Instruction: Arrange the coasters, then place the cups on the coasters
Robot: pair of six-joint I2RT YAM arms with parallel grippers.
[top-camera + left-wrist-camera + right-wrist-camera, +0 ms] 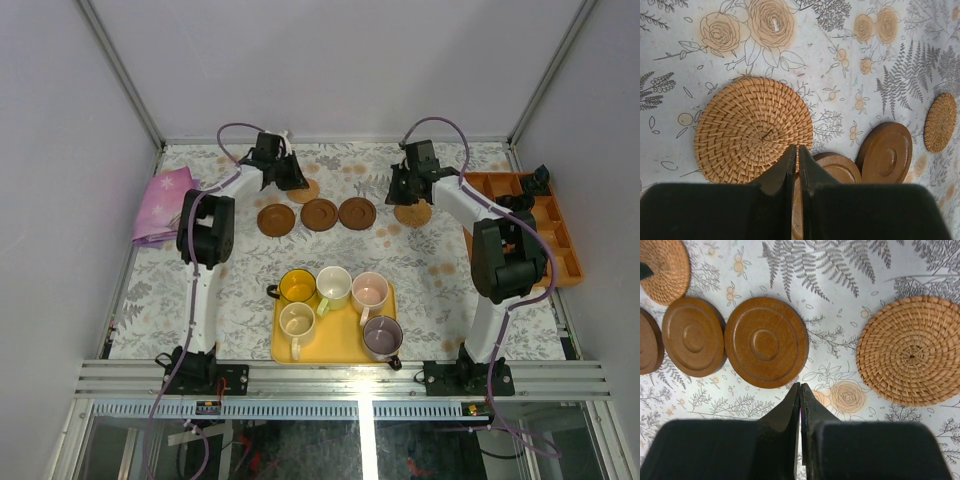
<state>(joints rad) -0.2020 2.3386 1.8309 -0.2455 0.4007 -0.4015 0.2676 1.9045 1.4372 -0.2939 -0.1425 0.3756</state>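
Left gripper (796, 148) hovers with its jaws pressed together and nothing between them, tips over the edge of the left tan coaster (753, 129), which lies flat beyond the far left part of the yellow tray (335, 354); the right gripper (800, 386) is also closed on nothing, above bare cloth between the rightmost dark brown coaster (766, 342) and the right tan coaster (911, 350), beyond the tray's far right corner; all five discs lie flat on the cloth past the tray's far edge: the middle dark brown coaster (320, 214) and the left dark brown coaster (276, 219) sit with the rightmost one in a close line, nearly touching, the right tan one roughly level with that line but apart from it, the left tan one a little farther from the tray than the line and partly hidden under the arm; so the arranging looks close to finished, though the spacing seems tight for five cups and the left tan disc may want pulling into line; the second half has not begun: the yellow cup (298, 287), the far cream cup (333, 285), the pink cup (370, 290), the near cream cup (297, 322) and the grey-purple cup (383, 337) all stand upright on the tray, none on a coaster; five cup moves are left
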